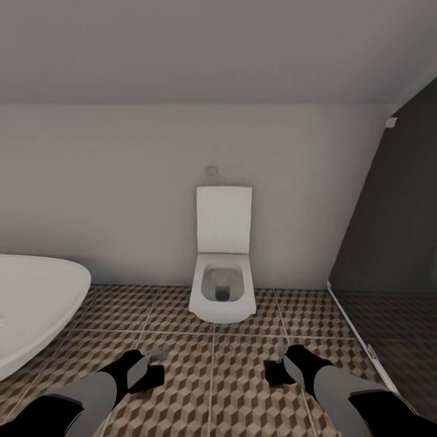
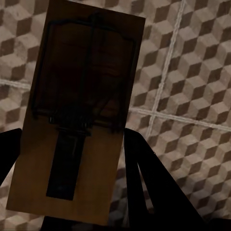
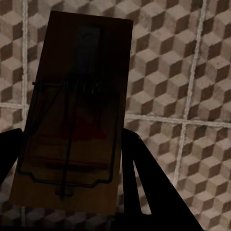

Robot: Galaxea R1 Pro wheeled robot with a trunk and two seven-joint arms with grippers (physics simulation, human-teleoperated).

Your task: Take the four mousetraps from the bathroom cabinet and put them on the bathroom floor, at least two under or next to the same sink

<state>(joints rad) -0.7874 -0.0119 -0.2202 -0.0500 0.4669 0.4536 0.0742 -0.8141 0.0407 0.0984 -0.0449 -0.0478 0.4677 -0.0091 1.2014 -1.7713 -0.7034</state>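
Note:
My left gripper (image 2: 72, 137) is shut on a brown wooden mousetrap (image 2: 82, 120) with a dark wire spring, its board clamped between the two dark fingers (image 2: 144, 183). My right gripper (image 3: 71, 137) is shut on a second mousetrap (image 3: 77, 110) in the same way. Both traps hang above the cube-patterned bathroom floor (image 1: 212, 376), which lies behind them in both wrist views. In the head view the left gripper (image 1: 149, 364) and right gripper (image 1: 282, 361) are low in front of me, about a tile apart. The cabinet and the bathroom sink are out of view.
A white toilet (image 1: 221, 291) with its lid up stands against the far wall, straight ahead. A white bathtub's rim (image 1: 42, 291) juts in from the left. A dark shower enclosure (image 1: 388, 243) with a white floor sill (image 1: 358, 334) closes off the right side.

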